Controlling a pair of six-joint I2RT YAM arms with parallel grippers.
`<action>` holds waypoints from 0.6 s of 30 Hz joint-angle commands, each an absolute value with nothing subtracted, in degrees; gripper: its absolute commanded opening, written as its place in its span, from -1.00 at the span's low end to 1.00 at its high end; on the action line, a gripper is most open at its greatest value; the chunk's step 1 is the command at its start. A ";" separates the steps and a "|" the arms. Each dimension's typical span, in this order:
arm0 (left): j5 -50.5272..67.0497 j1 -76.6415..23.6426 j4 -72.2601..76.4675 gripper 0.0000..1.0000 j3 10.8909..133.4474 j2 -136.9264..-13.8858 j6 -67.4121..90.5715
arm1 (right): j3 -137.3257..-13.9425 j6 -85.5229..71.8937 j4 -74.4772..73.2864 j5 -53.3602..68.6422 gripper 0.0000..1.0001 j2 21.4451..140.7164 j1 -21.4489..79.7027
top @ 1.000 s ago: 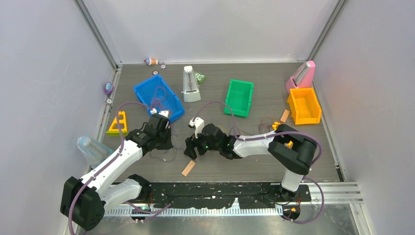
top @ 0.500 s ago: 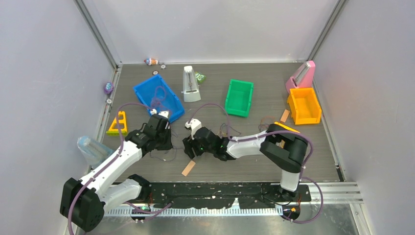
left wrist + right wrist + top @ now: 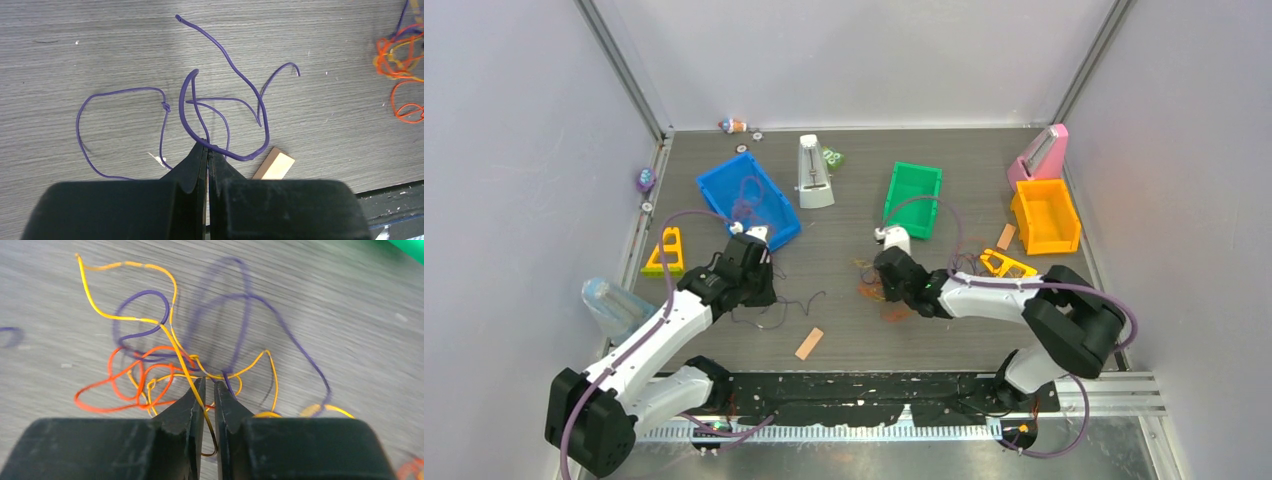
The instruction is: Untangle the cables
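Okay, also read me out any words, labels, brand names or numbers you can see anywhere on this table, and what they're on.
None can be read in any view.
White metronome-like tower: any marks on its face are too small to read.
Small items by the back wall: too small to read.
Blue bin, green bin, orange bin, cables: no print shows.

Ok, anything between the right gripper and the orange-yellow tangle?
Nothing visible. The right gripper sits in the tangle: a yellow cable runs between its nearly closed jaws, grip unclear. The wooden stick lies apart, nearer the left gripper, shut on the purple cable.
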State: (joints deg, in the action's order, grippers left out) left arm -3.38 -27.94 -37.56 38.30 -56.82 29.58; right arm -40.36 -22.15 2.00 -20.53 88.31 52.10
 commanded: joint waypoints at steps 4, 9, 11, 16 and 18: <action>-2.81 -27.82 -36.80 -1.00 38.82 -55.16 29.13 | -37.38 -28.34 -11.47 -33.69 -0.53 73.95 45.32; -2.75 -27.86 -36.91 -1.00 38.61 -54.56 29.15 | -38.50 -23.78 -15.59 -35.02 0.73 63.36 44.18; -2.74 -27.86 -36.82 -1.00 38.50 -54.34 29.10 | -39.58 -20.65 -15.75 -32.23 0.87 60.63 44.22; -2.94 -27.86 -36.97 -1.00 38.79 -54.40 29.18 | -42.88 -13.21 -14.14 -21.55 0.91 57.91 45.97; -2.91 -27.86 -37.01 -1.00 38.76 -54.38 29.12 | -45.04 -11.03 -12.19 -16.56 0.89 58.95 47.16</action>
